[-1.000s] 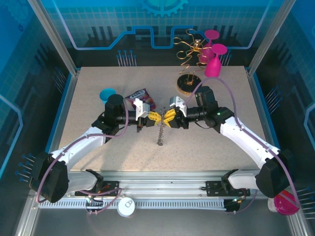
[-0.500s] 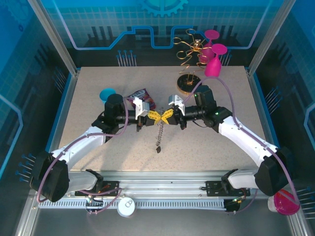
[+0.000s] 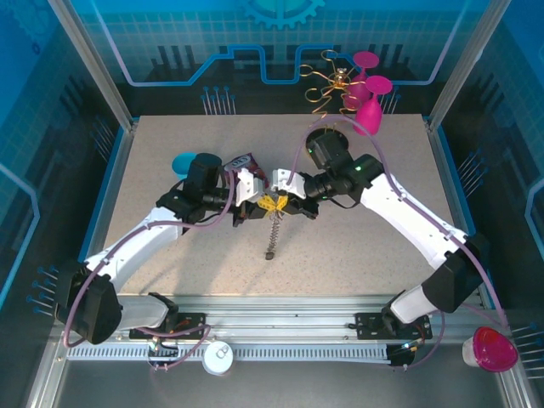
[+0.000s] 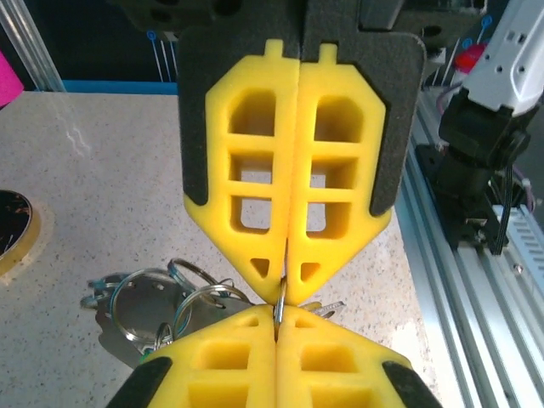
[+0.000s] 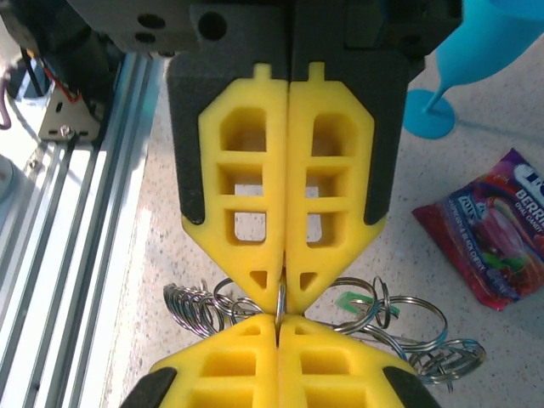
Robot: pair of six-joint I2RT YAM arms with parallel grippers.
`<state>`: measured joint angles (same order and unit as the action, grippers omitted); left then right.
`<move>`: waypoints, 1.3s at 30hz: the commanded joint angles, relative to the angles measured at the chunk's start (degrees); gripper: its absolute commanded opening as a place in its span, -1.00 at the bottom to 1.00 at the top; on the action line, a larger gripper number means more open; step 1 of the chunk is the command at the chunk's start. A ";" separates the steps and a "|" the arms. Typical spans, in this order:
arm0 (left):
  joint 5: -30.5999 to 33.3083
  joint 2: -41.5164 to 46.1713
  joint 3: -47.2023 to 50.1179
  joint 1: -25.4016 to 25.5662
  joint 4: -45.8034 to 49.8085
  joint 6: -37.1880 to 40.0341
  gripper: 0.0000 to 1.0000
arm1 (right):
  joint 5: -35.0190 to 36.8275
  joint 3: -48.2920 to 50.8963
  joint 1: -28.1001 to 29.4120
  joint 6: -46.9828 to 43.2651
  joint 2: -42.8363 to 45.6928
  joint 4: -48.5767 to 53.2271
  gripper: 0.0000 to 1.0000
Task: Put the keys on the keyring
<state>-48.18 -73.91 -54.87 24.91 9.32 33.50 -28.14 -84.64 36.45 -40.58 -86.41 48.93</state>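
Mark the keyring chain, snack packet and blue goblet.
keyring chain [image 3: 273, 235], top view, midway down the hanging links
snack packet [image 5: 495, 231], right wrist view, centre of the purple wrapper
blue goblet [image 5: 484, 38], right wrist view, on its bowl

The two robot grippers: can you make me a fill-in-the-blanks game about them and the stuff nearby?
The left gripper and right gripper meet tip to tip; their foam fingers are ______.
Both are ______ (open or shut) on one thin ring.
The snack packet lies near a stemmed cup coloured ______.
In the top view, the goblets at the back are ______.
Missing words: yellow, shut, blue, pink.
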 commanded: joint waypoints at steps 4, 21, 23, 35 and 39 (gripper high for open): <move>1.03 -0.60 -1.86 0.57 2.29 3.04 -1.00 | -7.34 1.77 0.61 4.05 3.24 -4.12 -1.00; -4.63 2.18 4.92 0.49 -14.04 -6.15 -1.00 | -9.83 22.57 -4.79 17.99 11.04 -28.58 -0.44; -4.78 2.37 5.16 0.48 -14.32 -6.31 -1.00 | -10.10 22.68 -4.90 18.24 11.09 -29.34 -0.48; -2.52 2.54 3.54 0.49 -9.60 -3.97 -0.82 | -11.86 17.81 -4.78 14.02 10.09 -22.69 -1.00; -0.86 1.52 -0.35 0.52 0.44 2.62 -0.75 | -8.09 9.60 -2.44 4.71 6.26 -6.92 -1.00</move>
<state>-49.45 -73.01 -51.66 25.30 2.11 30.37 -36.97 -68.79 32.56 -28.69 -78.28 31.29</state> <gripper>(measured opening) 0.122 0.064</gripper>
